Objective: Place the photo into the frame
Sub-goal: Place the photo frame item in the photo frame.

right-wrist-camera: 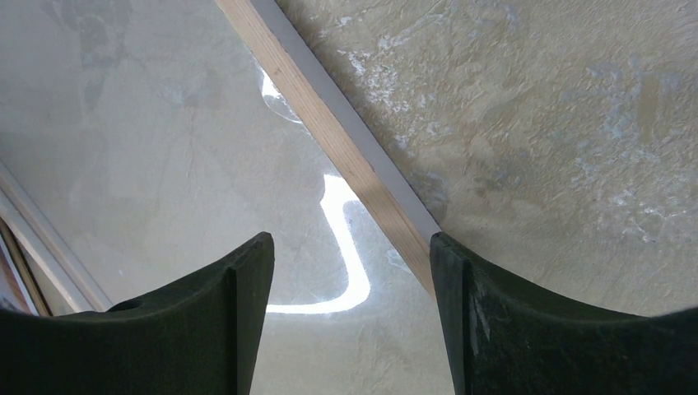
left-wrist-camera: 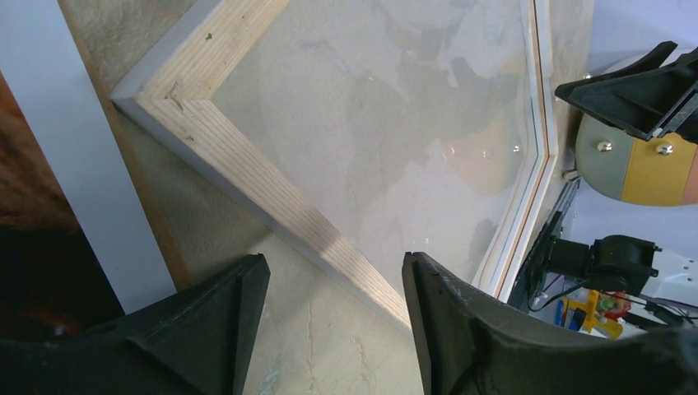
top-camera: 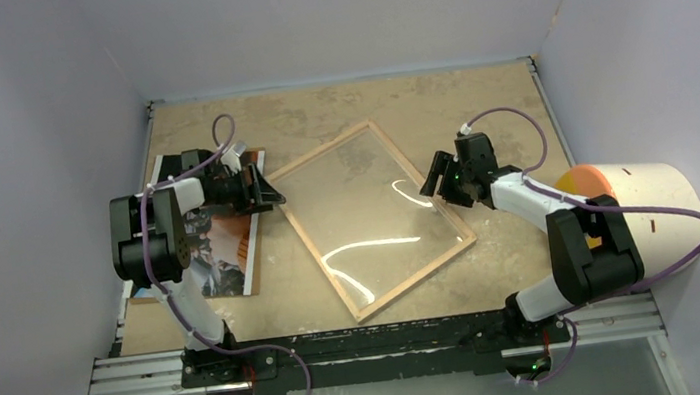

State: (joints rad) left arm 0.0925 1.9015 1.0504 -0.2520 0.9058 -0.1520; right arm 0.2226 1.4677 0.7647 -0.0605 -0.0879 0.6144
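The frame (top-camera: 376, 216) lies tilted in the middle of the table, its light wood face up, and the clear pane inside it reflects a bright streak of light. The photo (top-camera: 228, 255), dark with orange-brown patches and a white border, lies at the left and is partly covered by the left arm. My left gripper (top-camera: 274, 198) hovers open just off the frame's left corner, and the left wrist view shows bare table between its fingers (left-wrist-camera: 247, 284) beside the wooden rail (left-wrist-camera: 247, 169). My right gripper (top-camera: 427, 188) is open over the frame's right rail (right-wrist-camera: 329, 123), holding nothing.
A white cylinder with an orange face (top-camera: 633, 195) lies at the right, beside the right arm. Grey walls close in the table (top-camera: 335, 109) on three sides. A metal rail (top-camera: 374, 346) carrying both arm bases runs along the near edge.
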